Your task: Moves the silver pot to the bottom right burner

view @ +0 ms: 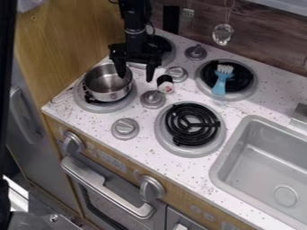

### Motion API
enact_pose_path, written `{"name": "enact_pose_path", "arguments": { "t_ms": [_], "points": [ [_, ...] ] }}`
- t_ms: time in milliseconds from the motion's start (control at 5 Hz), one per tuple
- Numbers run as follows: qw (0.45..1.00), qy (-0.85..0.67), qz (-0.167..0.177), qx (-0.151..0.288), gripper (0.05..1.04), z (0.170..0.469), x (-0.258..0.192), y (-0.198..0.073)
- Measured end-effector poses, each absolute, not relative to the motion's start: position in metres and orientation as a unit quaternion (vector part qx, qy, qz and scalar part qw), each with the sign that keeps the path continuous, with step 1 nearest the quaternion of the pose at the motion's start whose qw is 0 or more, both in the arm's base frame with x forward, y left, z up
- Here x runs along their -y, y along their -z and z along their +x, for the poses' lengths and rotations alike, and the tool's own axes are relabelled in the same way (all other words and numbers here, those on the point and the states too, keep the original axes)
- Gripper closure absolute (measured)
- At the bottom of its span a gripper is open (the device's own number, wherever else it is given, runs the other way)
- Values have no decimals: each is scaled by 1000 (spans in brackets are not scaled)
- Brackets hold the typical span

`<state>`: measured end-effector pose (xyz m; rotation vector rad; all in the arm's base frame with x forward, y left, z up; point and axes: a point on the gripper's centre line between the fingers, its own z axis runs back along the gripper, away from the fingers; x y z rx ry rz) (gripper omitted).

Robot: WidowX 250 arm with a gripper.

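Countertop (186,167) holds the front-right coil burner (195,151), the goal, and the front-left burner (99,107), where the silver saucepan (106,93) sits. Its thin metal should feel light, stiff and slippery; pinch the wall at the rim. The gripper (135,79) is open, one fingertip over the pan's back-right rim, the other outside it.

Cam fixed abv front of counter (180,168), angled down twd wall (269,49), mid-dist.
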<state>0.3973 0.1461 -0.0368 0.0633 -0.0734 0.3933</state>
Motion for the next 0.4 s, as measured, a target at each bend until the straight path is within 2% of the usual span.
{"name": "enact_pose_path", "arguments": {
  "t_ms": [200, 400],
  "points": [
    [982, -187, 30, 3, 137, 402, -149, 60],
    [982, -189, 25, -2, 417, 404, -150, 62]
  ]
}}
